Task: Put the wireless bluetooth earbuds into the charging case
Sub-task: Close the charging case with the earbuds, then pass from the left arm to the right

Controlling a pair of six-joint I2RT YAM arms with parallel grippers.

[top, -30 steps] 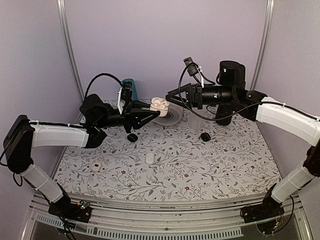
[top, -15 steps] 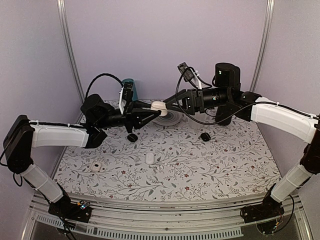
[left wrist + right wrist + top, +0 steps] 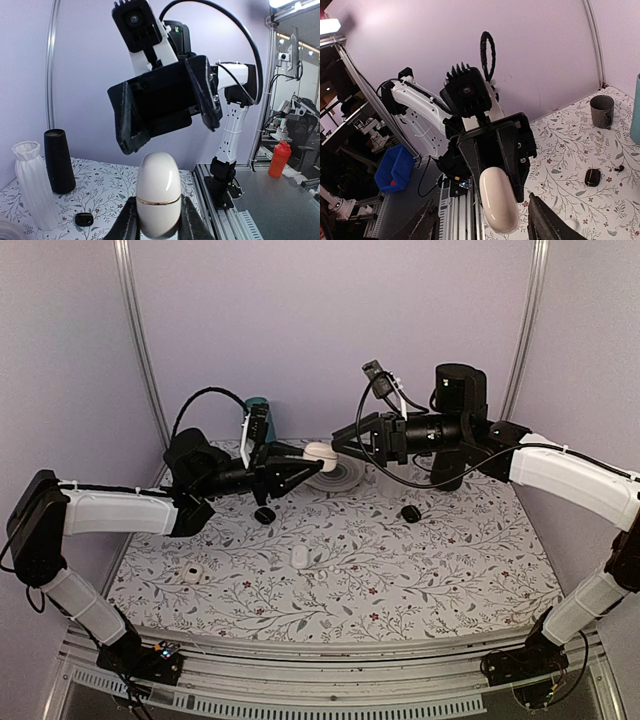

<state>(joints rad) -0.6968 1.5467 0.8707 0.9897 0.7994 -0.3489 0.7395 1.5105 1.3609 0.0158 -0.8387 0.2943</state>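
**Table** point(image 3: 450, 580): floral-patterned, with both arms bolted at its near edge.

**White object** point(image 3: 192, 573): near left, lying flat, with a dark spot on it. Kind unclear.

**Small white piece** point(image 3: 300, 556): mid-table, lying alone. Cannot tell at this size whether it is one of the earbuds or a case.

**Black case** point(image 3: 265, 514): on the table under the left arm.

**Second black case** point(image 3: 410, 513): on the table under the right arm, well apart from the first.

**Left gripper** point(image 3: 306, 457): raised above the table, fingers point(image 3: 126, 226) clenched on either side of the white charging case point(image 3: 159, 195).

**White charging case**: sticks out past the fingertips. Lid closed, with a thin seam around its middle. Contents hidden.

**Right gripper** point(image 3: 340, 443): faces the case, just beside its free end. Fingers point(image 3: 544, 222) are spread wide and not touching it.

**Grey round plate** point(image 3: 338, 477): on the table behind the grippers.

**White ribbed vase** point(image 3: 32, 182): stands upright beside the black vase.

**Black vase** point(image 3: 59, 160): upright.

**Grey mug** point(image 3: 601, 111): far side of the table.

**Teal cup** point(image 3: 258, 406): by the back wall.
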